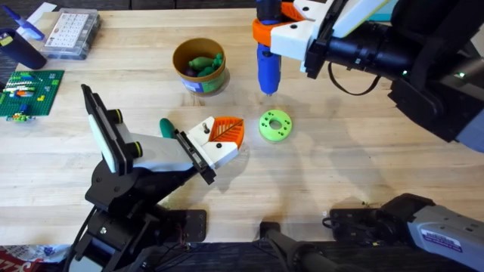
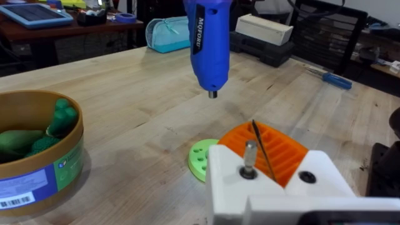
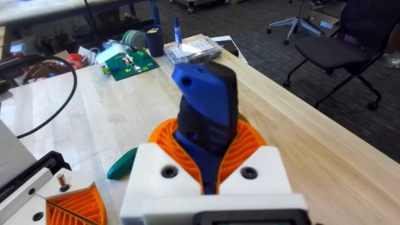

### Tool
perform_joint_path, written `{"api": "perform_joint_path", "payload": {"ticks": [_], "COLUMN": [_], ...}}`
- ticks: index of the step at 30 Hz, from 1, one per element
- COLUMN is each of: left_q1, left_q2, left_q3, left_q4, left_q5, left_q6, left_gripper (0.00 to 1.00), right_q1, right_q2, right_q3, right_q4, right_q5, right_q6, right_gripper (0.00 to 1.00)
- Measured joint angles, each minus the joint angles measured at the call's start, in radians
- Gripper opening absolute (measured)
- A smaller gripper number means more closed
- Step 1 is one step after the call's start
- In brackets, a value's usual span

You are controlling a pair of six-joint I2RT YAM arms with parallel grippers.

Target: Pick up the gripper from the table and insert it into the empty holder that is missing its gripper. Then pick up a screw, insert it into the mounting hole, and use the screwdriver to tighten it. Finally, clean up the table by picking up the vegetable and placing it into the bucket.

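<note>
My right gripper [image 1: 266, 34] hangs above the table's far middle, shut on an upright blue screwdriver [image 1: 267, 68] whose metal tip points down at the wood. The screwdriver [image 2: 209, 44] hovers just beyond a flat green ring [image 1: 274, 125]. My left gripper [image 1: 227, 131] rests low beside the ring, its orange pads [image 2: 281, 153] pressed together with a thin dark line between them. A green vegetable [image 1: 166, 127] lies on the table against the left gripper's side. The tan bucket [image 1: 181, 57] holds more green vegetables [image 2: 25, 140].
A clear parts box [image 1: 72, 32], a dark cup [image 1: 23, 49] and a green board [image 1: 26, 92] sit at the far left. Bare wood stretches to the right of the green ring [image 2: 201, 159]. The table's right edge runs under the right arm.
</note>
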Motion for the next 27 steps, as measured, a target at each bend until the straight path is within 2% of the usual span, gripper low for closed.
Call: {"api": "perform_joint_path", "payload": {"ticks": [6, 8, 10, 15, 18, 21, 27], "left_q1": [0.0, 0.0, 0.0, 0.0, 0.0, 0.0, 0.0], "left_q2": [0.0, 0.0, 0.0, 0.0, 0.0, 0.0, 0.0], "left_q3": [0.0, 0.0, 0.0, 0.0, 0.0, 0.0, 0.0], "left_q4": [0.001, 0.001, 0.001, 0.001, 0.001, 0.001, 0.001], "left_q5": [0.0, 0.0, 0.0, 0.0, 0.0, 0.0, 0.0], "left_q6": [0.0, 0.0, 0.0, 0.0, 0.0, 0.0, 0.0], "left_gripper": [0.018, 0.018, 0.018, 0.018, 0.018, 0.018, 0.018], "right_q1": [0.0, 0.001, 0.0, -0.017, -0.037, -0.057, -0.077], "right_q2": [0.008, 0.01, 0.01, 0.015, 0.037, 0.083, 0.202], "right_q3": [-0.006, -0.008, -0.009, -0.011, -0.012, -0.012, -0.013], "right_q4": [-0.041, -0.053, -0.077, -0.249, -0.338, -0.389, -0.456], "right_q5": [0.004, 0.043, 0.116, 0.43, 0.598, 0.708, 0.791], "right_q6": [0.002, 0.002, 0.002, -0.043, -0.143, -0.303, -0.6], "right_gripper": [0.077, 0.077, 0.077, 0.077, 0.077, 0.077, 0.077]}}
